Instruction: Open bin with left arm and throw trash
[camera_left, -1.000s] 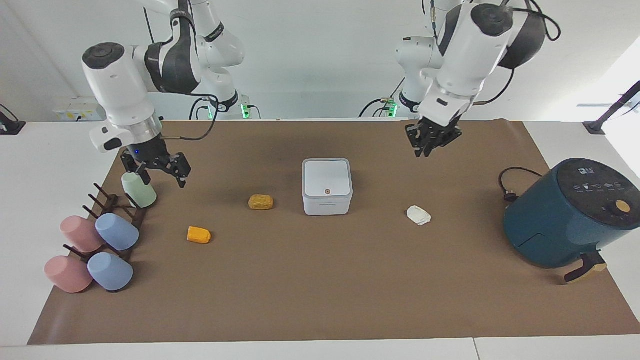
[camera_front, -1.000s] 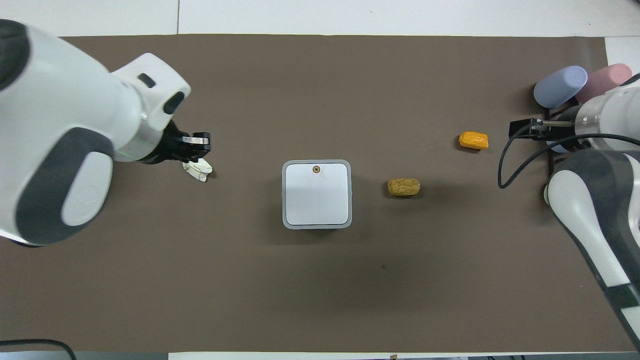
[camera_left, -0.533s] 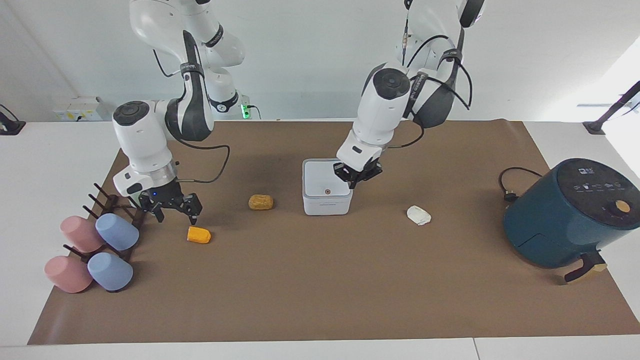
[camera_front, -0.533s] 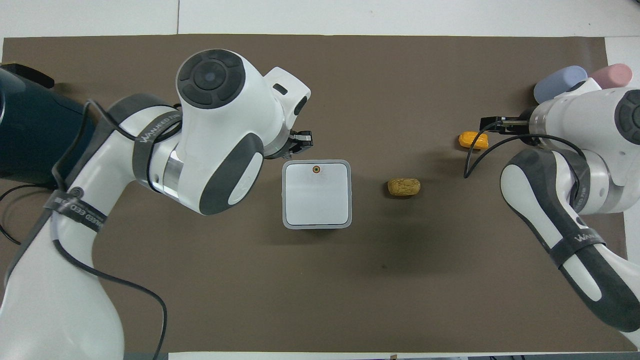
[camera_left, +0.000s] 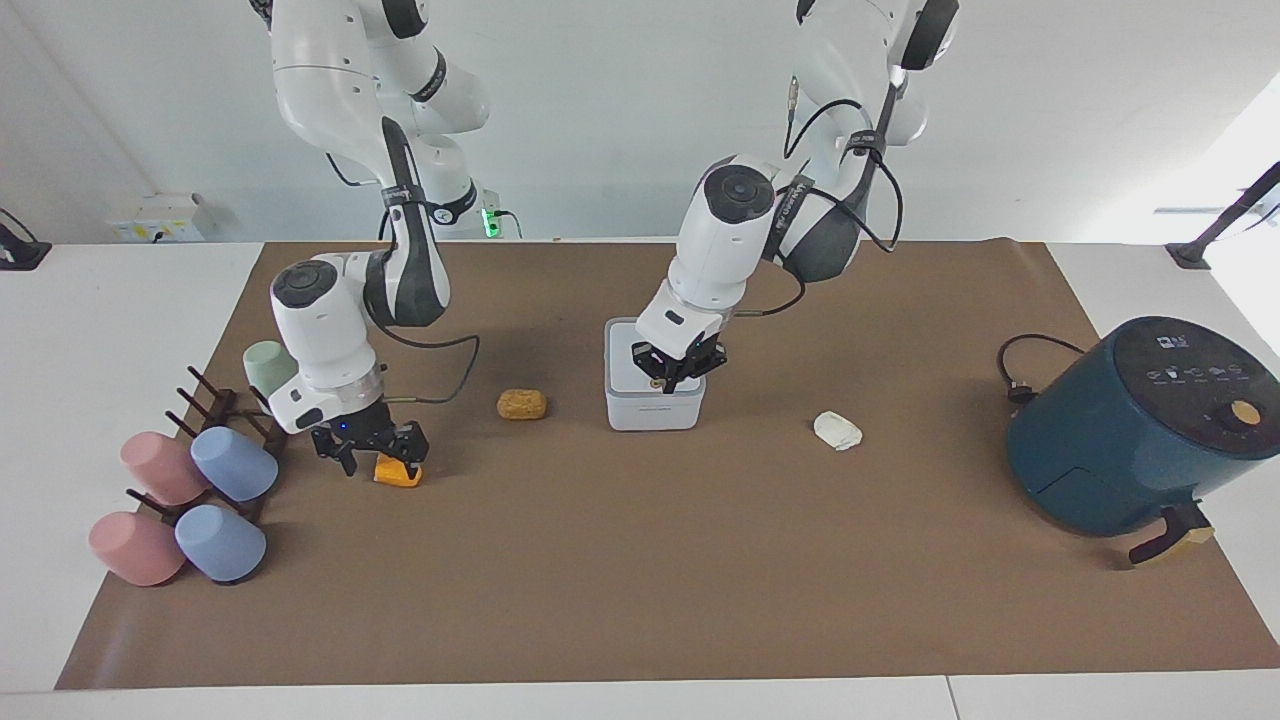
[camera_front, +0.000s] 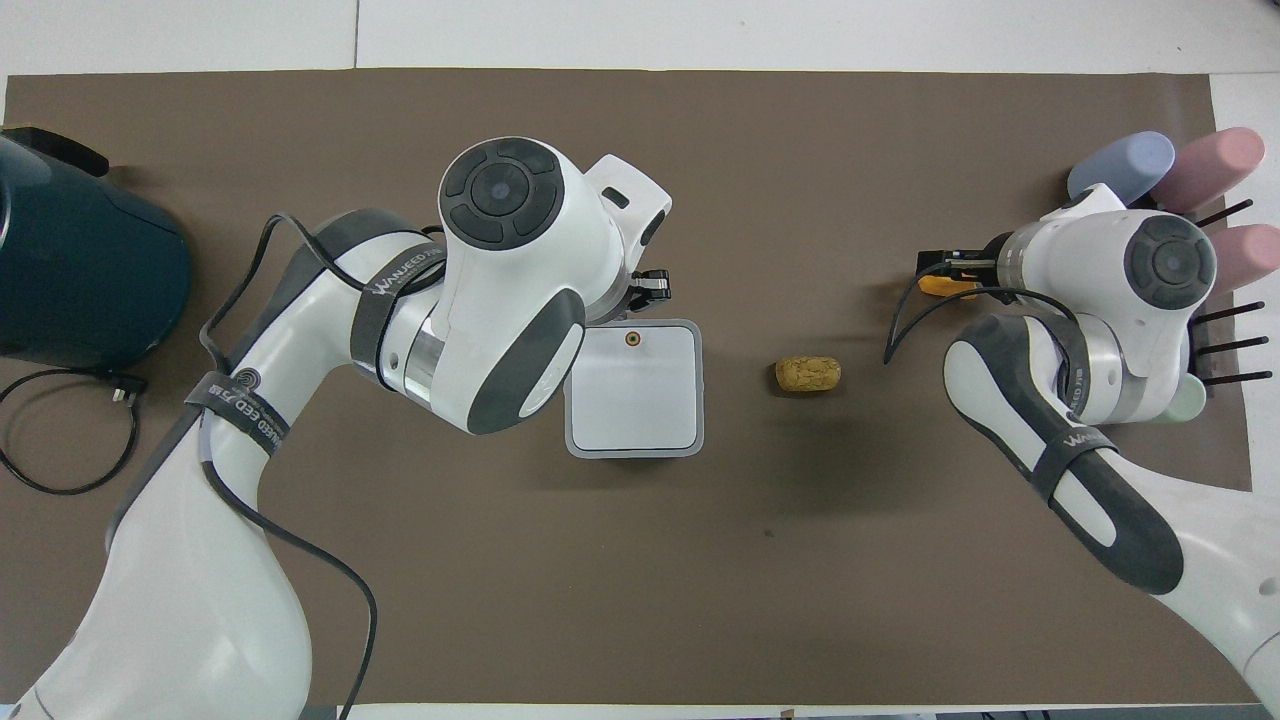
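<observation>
Since the earlier frames the left gripper (camera_left: 670, 372) has swung in from the left arm's end of the table and dropped onto the bin (camera_left: 655, 402), while the right gripper (camera_left: 374, 452) has come down from beside the mint cup (camera_left: 266, 362) to the orange wedge (camera_left: 398, 471). The bin sits mid-table, its lid still shut; the golden-brown lump (camera_left: 522, 404) lies beside it toward the right arm's end, the white wad (camera_left: 837, 430) toward the left arm's end. To open it cleanly, the left gripper should press straight down on the orange-ringed dot (camera_front: 632, 339) at the lid's edge farthest from the robots, then lift clear. The left arm is folded forward, wrist steeply down, fingers narrow, tips at the dot. The right gripper's fingers stand open about the wedge, not yet closed
</observation>
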